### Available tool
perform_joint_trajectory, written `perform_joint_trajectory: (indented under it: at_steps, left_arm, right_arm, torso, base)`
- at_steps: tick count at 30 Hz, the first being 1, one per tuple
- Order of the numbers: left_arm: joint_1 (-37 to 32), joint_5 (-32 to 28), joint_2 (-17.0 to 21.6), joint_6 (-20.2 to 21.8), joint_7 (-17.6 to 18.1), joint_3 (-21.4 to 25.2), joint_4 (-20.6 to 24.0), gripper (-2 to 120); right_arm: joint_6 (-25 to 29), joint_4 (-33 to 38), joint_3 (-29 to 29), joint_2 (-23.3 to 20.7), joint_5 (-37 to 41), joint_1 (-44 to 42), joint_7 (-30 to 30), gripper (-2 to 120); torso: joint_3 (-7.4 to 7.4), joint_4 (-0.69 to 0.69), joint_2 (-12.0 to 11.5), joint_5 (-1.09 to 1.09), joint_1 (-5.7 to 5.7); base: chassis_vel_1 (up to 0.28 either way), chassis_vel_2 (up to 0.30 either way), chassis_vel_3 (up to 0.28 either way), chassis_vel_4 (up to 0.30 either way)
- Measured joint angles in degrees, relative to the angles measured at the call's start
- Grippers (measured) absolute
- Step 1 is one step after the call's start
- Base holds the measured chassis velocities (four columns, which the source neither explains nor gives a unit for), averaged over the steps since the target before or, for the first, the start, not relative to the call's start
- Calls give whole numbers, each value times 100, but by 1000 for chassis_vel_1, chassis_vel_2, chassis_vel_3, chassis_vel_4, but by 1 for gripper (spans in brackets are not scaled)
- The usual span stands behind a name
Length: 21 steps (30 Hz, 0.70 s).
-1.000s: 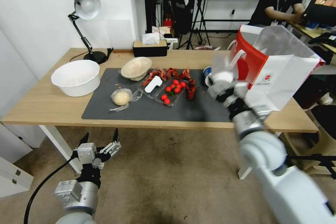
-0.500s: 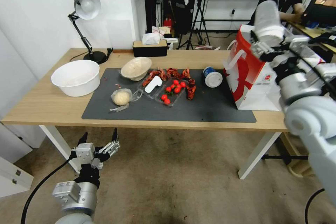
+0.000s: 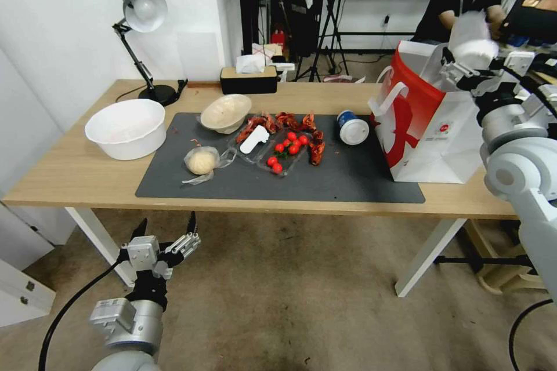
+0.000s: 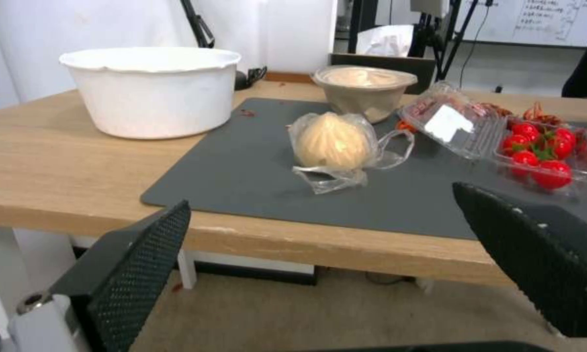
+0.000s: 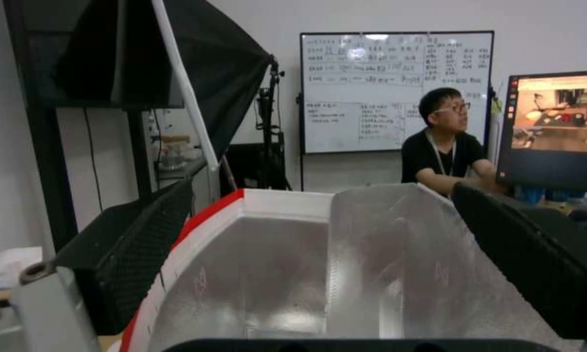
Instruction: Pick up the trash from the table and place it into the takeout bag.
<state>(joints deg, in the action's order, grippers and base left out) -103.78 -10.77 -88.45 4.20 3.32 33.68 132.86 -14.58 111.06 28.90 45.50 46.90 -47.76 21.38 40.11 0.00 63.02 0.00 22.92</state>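
Note:
The takeout bag [image 3: 429, 122] stands upright at the right end of the table [image 3: 69, 174]. My right gripper [image 3: 464, 61] hangs over its open mouth. The right wrist view has this gripper [image 5: 320, 193] open and empty above the foil-lined bag [image 5: 273, 254]. A pale blur [image 3: 473, 39] sits just above it; I cannot tell what it is. Trash lies on the dark mat [image 3: 348, 179]: a blue-white cup [image 3: 352, 127] on its side, a beige bowl [image 3: 225, 112], a clear bag with a pale lump [image 3: 201, 160]. My left gripper [image 3: 167, 223] waits open below the table's front edge.
A clear tray of cherry tomatoes [image 3: 284, 151] and red shells [image 3: 284, 120] lie mid-mat. A large white bowl [image 3: 126, 127] stands at the left, with a desk lamp [image 3: 142, 11] and a tissue box [image 3: 249, 78] along the back. A person sits behind the bag.
My right arm swung from the mat's right end up to the bag's mouth, uncovering the blue-white cup. The bag, tilted a second ago, stands upright. The left arm has not moved.

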Motion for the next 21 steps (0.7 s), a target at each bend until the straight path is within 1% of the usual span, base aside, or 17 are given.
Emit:
perform_joint_trajectory:
  at_steps: [4, 13, 17, 19, 21]
  left_arm:
    - [0, 7, -13, 6, -2, -1, -5, 100]
    - [-6, 11, -37, 7, -5, 12, -18, 100]
    - [-10, 13, -43, 1, -4, 23, -21, 100]
    - [-19, 14, -45, -8, -5, 27, -13, 100]
    - [-22, 13, -45, -9, -5, 27, -8, 100]
  right_arm:
    - [29, 25, -13, 42, -54, -34, -34, 100]
    - [54, 461, -37, 69, 36, -138, -35, 100]
    - [82, 732, -5, 83, 51, -347, -64, 100]
    - [191, 1026, 99, 132, 54, -686, -242, 100]
    - [215, 1078, 126, 141, 53, -759, -289, 100]
  torso:
    - [0, 0, 0, 0, 0]
    - [0, 1, 0, -1, -1]
    - [0, 1, 0, -1, 0]
    - [0, 0, 0, 0, 0]
    - [0, 1, 0, -1, 0]
  base:
    - [0, 0, 0, 0]
    - [0, 0, 0, 0]
    - [0, 0, 0, 0]
    - [0, 0, 0, 0]
    - [0, 0, 0, 0]
